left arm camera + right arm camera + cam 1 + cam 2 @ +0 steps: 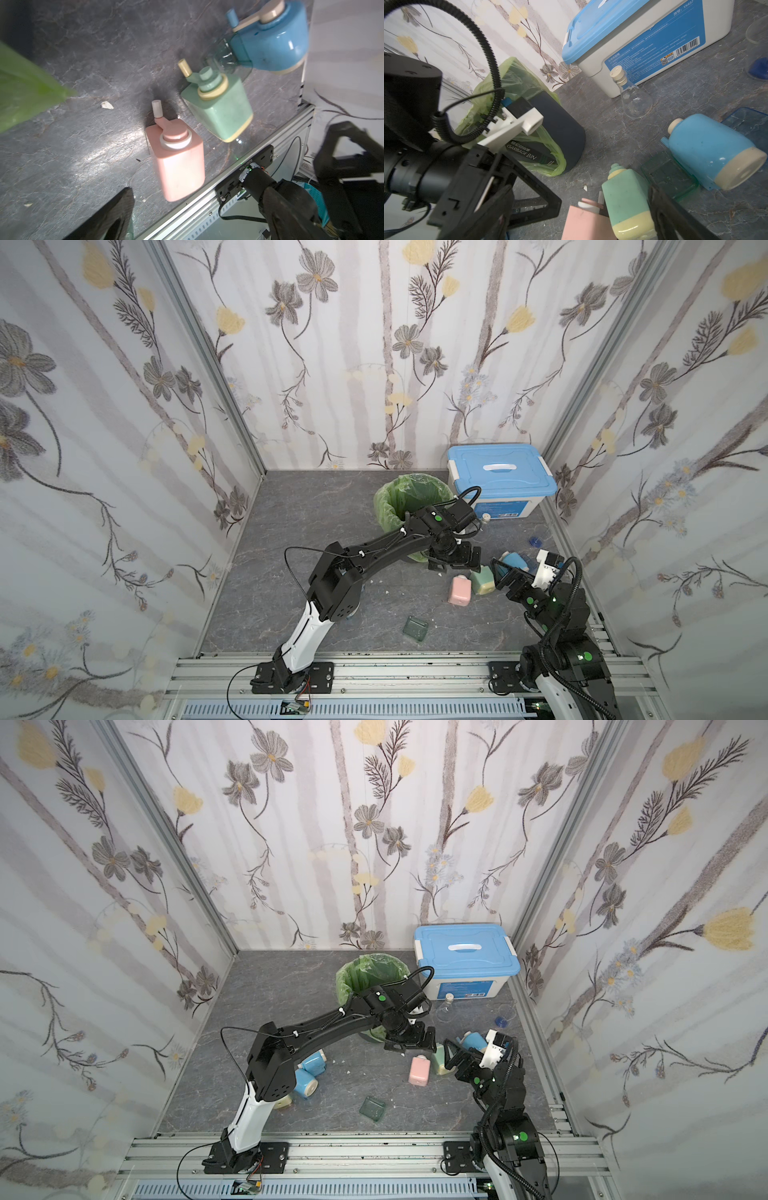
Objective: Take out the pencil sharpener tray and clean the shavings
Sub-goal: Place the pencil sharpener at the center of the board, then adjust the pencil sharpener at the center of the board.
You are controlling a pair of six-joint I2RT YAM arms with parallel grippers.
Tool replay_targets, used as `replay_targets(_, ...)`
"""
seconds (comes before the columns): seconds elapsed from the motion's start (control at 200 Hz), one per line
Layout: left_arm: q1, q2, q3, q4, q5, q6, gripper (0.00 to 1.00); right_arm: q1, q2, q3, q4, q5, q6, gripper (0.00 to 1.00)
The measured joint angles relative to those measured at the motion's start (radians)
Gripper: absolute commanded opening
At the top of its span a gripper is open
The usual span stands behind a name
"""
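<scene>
Black bin (560,128) label readable only from right wrist | left gripper (454,567) apart | right gripper (508,569) apart

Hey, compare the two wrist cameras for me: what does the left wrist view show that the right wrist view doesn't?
Only the left wrist view shows the metal rail along the table edge and the right arm's mounting plate. Only the right wrist view shows the blue-lidded box, the stoppered glass flask and the bin's dark body with its label. Both show the pink sharpener, green sharpener, blue sharpener, the bin's green liner and a whitish fleck near the bin.
</scene>
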Motion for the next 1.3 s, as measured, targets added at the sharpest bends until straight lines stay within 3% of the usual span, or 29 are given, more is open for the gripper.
replay_targets(0.26,0.023,-0.165,0.008,0.035,0.088,0.002,1.0,0.0,0.051,-0.017,0.014,-0.059,-0.03,1.0)
replay_targets(0.485,0.094,-0.367,-0.116,0.098,0.191,0.037,1.0,0.043,0.118,-0.021,0.053,-0.155,-0.079,0.97)
replay_targets(0.585,0.203,-0.504,-0.23,0.136,0.179,0.062,1.0,0.191,0.189,0.005,0.074,-0.174,-0.118,0.98)
replay_targets(0.754,0.394,-0.761,-0.489,0.202,0.111,0.12,1.0,0.622,0.266,0.076,0.1,-0.042,-0.189,1.0)
replay_targets(0.904,0.581,-0.937,-0.666,0.235,0.063,0.183,1.0,0.849,0.5,0.178,0.101,0.053,-0.265,1.0)
replay_targets(1.084,0.789,-1.078,-0.802,0.264,0.061,0.245,1.0,0.945,0.786,0.346,0.048,0.145,-0.33,1.0)
replay_targets(1.304,0.904,-1.114,-0.927,0.32,0.124,0.263,1.0,0.921,0.891,0.45,-0.028,0.219,-0.315,1.0)
